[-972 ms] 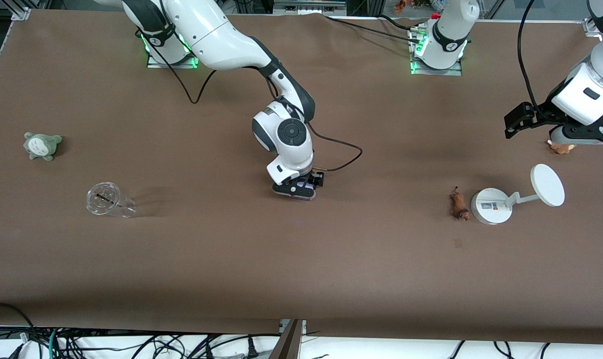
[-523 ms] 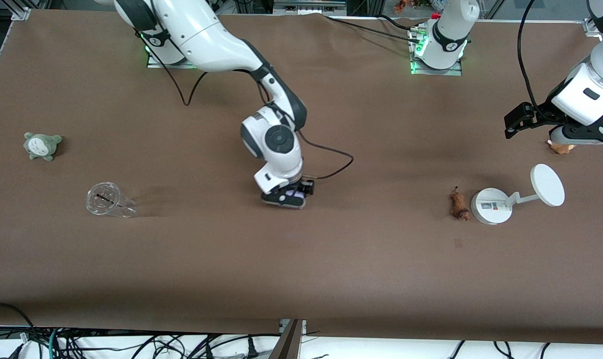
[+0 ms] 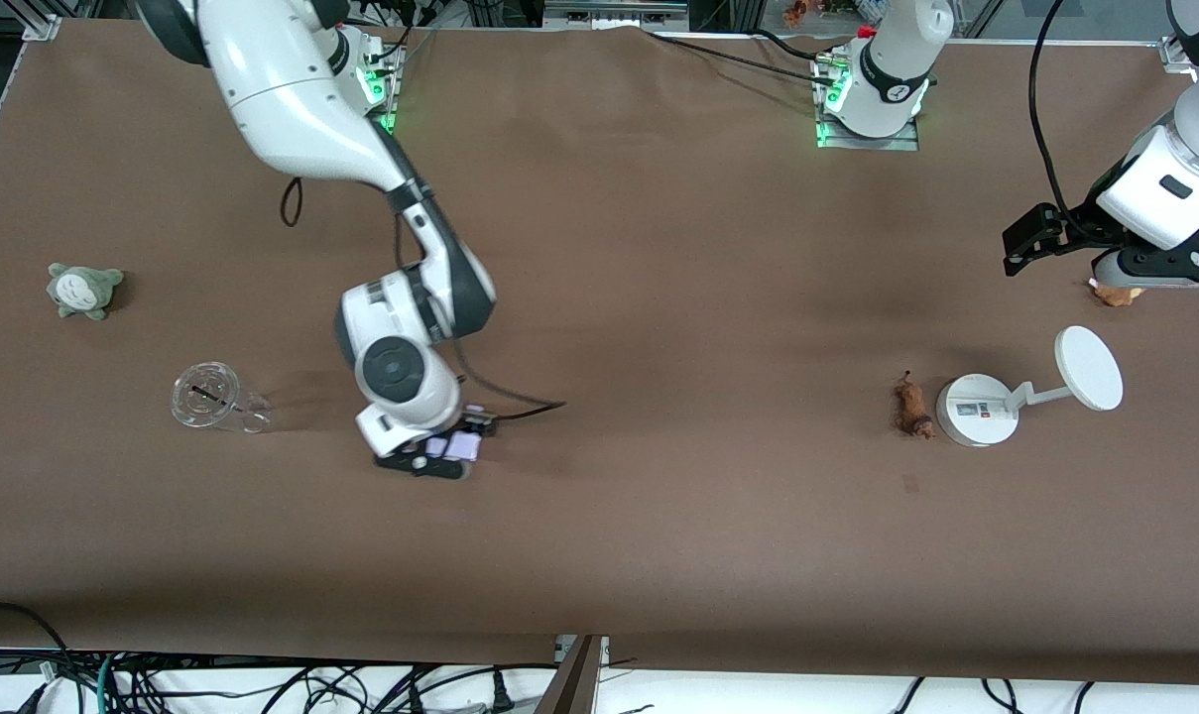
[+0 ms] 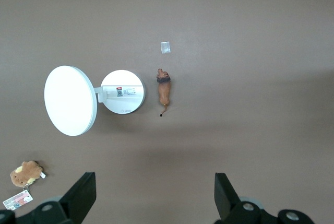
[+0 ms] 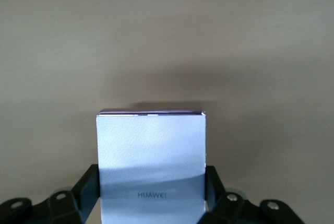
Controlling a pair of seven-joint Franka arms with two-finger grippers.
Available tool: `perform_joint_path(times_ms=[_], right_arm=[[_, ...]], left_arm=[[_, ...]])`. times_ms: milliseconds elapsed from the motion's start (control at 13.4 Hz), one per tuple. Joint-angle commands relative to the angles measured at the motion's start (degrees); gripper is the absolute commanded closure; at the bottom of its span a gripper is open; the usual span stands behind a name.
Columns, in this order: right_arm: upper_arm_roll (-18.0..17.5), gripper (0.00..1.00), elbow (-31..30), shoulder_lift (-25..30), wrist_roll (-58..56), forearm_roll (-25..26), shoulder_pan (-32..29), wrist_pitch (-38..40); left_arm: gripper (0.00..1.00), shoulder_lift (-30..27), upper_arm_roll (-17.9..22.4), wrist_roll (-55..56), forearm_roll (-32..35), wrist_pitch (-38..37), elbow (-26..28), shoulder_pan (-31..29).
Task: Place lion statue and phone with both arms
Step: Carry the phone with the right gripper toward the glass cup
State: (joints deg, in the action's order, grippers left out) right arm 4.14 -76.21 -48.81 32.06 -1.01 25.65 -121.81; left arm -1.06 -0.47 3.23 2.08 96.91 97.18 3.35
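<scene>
Right gripper, clamped on the phone, has swung from table centre toward the clear cup, low over the table; phone placement looks under way. Left gripper waits, fingers spread, empty. Lion statue lies untouched beside the white stand.

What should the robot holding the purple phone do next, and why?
Probably lower it gently onto the bare table and let go. The right end effector is shut on the phone, carried low near the clear cup. The left end effector waits open, above the lion statue.
</scene>
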Motion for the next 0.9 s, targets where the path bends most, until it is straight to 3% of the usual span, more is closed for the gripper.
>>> perform_joint_path(times_ms=[0, 449, 822], right_arm=[[2.3, 0.54, -4.8, 3.0, -4.4, 0.0, -1.2, 0.6], [8.5, 0.54, -15.1, 8.8, -19.0, -0.3, -1.7, -0.2], [8.8, 0.55, -23.8, 12.8, -25.5, -0.4, -4.6, -6.1]], left_arm=[[0.00, 0.3, 0.1, 0.1, -0.6, -0.4, -0.8, 0.2], [0.00, 0.3, 0.1, 0.1, -0.6, -0.4, -0.8, 0.2], [0.00, 0.3, 0.1, 0.1, -0.6, -0.4, -0.8, 0.2]])
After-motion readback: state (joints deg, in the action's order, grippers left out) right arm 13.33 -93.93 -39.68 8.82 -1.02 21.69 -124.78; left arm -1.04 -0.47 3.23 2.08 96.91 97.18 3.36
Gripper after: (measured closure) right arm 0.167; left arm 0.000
